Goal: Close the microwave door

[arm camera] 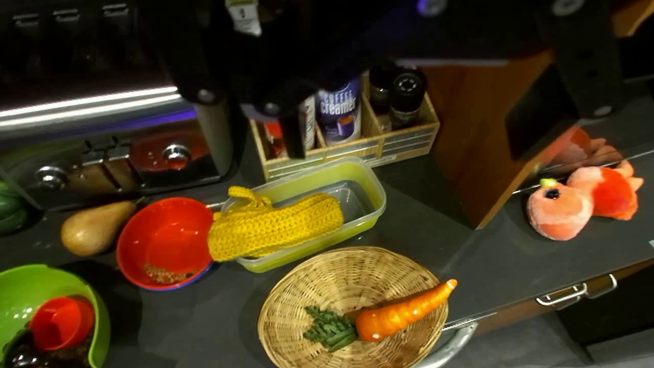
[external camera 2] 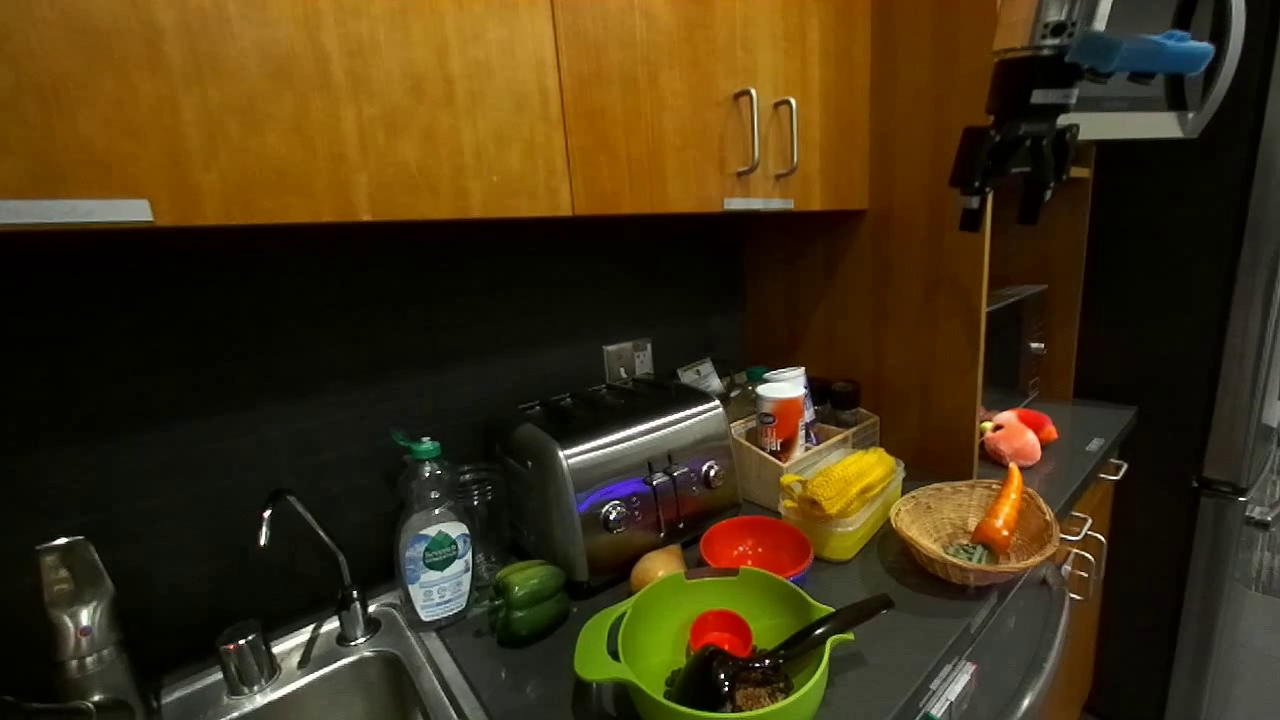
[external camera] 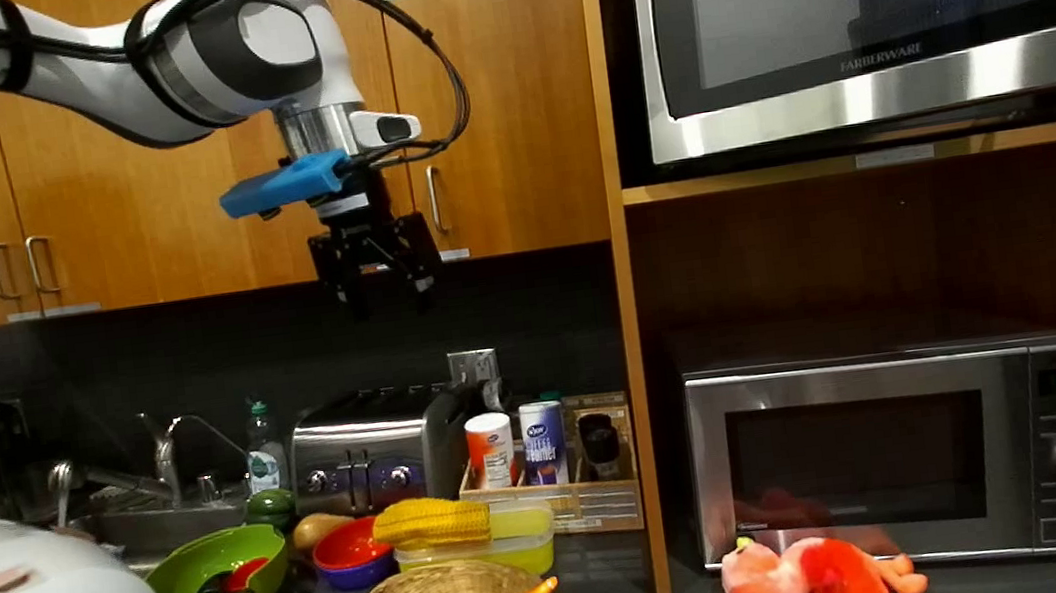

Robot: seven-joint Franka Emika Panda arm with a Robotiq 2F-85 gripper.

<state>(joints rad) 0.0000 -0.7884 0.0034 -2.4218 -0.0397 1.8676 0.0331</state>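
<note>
The wide microwave with a silver frame and glossy black glass front (external camera: 887, 16) is sitting on a brown wooden shelf (external camera: 755, 179), high up at the right of an exterior view. Its broad, dark, silver-edged microwave door (external camera 2: 1140, 98) is, I judge, standing open: in an exterior view its glass is facing the camera far more squarely than the smaller boxy silver microwave (external camera: 891, 463) below. How wide the gap is I cannot say, since a blue plastic wrist mount (external camera 2: 1140, 52) is covering part of the door in the other exterior view.

The closing, then, is looking not yet begun. What is remaining is bringing the hand to the door's outer face, pushing it inward and following through until it is sitting flush.

The black two-fingered gripper (external camera: 390, 298) is hanging fingers-down before honey-coloured wooden cabinets (external camera: 490, 69), well apart from the door to its right, its fingers spread and holding nothing.

Farther out, a pink-and-red plush toy (external camera: 825, 577) is lying in front of the smaller microwave. In the wrist view a round woven wicker basket (arm camera: 368, 273) is holding a glossy orange carrot (arm camera: 403, 313), and a yellow crocheted corn cob (arm camera: 276, 225) is lying across a pale-green plastic tub (arm camera: 352, 174); none of these, I judge, is blocking the door.
</note>
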